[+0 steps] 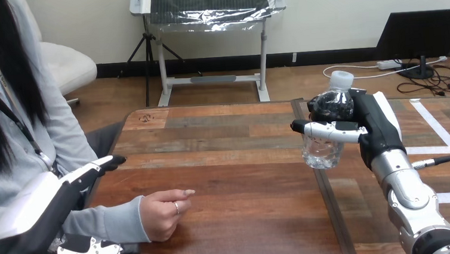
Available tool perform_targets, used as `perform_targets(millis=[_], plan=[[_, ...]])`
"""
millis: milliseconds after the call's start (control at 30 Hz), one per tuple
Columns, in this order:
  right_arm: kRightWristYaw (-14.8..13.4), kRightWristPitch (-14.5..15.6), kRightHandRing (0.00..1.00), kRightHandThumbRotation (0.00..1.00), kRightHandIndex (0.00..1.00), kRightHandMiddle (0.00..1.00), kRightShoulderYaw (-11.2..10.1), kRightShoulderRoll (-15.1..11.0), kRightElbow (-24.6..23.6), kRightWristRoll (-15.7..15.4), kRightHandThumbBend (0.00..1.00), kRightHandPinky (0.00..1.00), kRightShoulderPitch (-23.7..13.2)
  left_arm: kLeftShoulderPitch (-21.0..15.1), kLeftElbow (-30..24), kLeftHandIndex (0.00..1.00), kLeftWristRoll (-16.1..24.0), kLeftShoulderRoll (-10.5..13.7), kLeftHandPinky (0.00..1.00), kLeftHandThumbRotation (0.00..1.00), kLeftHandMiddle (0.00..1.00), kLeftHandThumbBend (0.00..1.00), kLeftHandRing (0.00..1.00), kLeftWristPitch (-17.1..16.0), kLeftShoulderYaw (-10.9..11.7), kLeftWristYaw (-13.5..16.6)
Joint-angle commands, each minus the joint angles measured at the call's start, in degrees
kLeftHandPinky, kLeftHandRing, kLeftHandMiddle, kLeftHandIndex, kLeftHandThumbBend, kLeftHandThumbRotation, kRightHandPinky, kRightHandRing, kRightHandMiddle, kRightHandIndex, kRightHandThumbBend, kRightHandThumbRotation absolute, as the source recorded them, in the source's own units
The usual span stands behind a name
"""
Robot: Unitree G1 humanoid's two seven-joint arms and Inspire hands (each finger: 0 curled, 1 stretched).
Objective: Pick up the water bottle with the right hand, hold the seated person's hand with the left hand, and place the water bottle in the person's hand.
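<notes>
Head view: right robot hand (373, 130) clamps the clear, white-capped water bottle (326, 151); left robot hand (48, 205) splayed.

The table (231, 162), across the middle of the frame, is wood in mixed brown planks, matt with visible grain. At the right the water bottle (325, 151) is clear glossy plastic with a ribbed wall and a pale cap (342, 80), and the right hand (373, 122) on it is matt black plastic with smooth white shells, above a silver metal forearm (410, 196). At lower left the left hand (40, 208) shows a glossy white shell over black, beside a sleeve (107, 223) of soft grey cloth
</notes>
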Motion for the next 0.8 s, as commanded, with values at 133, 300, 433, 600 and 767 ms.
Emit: perform_targets(millis=[133,300,433,600,767], plan=[[-0.5,-3.3,0.39,0.0,0.45,0.46,-0.5,-0.9,-4.1,0.4,0.8,0.33,-5.8,-6.2,-2.7,0.85,1.8,5.5,0.8,0.22,0.84,1.0,0.83,2.1,-2.1,-2.2],[0.7,-3.7,0.39,0.0,0.45,0.46,-1.0,-1.0,-4.4,1.3,0.79,0.32,-5.7,-7.7,-1.9,0.84,2.9,7.4,0.78,0.2,0.83,1.0,0.82,2.8,-3.1,-3.2],[1.9,-3.7,0.39,0.0,0.45,0.46,-1.6,-0.9,-4.5,2.3,0.78,0.33,-5.7,-8.9,-0.6,0.82,3.7,8.8,0.77,0.19,0.81,1.0,0.8,2.5,-4.0,-3.5],[3.0,-3.7,0.4,0.0,0.45,0.47,-2.0,-0.9,-5.0,3.1,0.77,0.33,-5.6,-10.4,1.1,0.8,4.4,9.8,0.75,0.19,0.79,1.0,0.78,3.3,-5.2,-3.8],[3.7,-3.9,0.4,0.0,0.45,0.47,-2.1,-0.9,-5.7,3.5,0.77,0.34,-5.3,-11.9,2.6,0.79,5.6,10.8,0.74,0.21,0.77,1.0,0.77,4.8,-6.6,-4.3]])
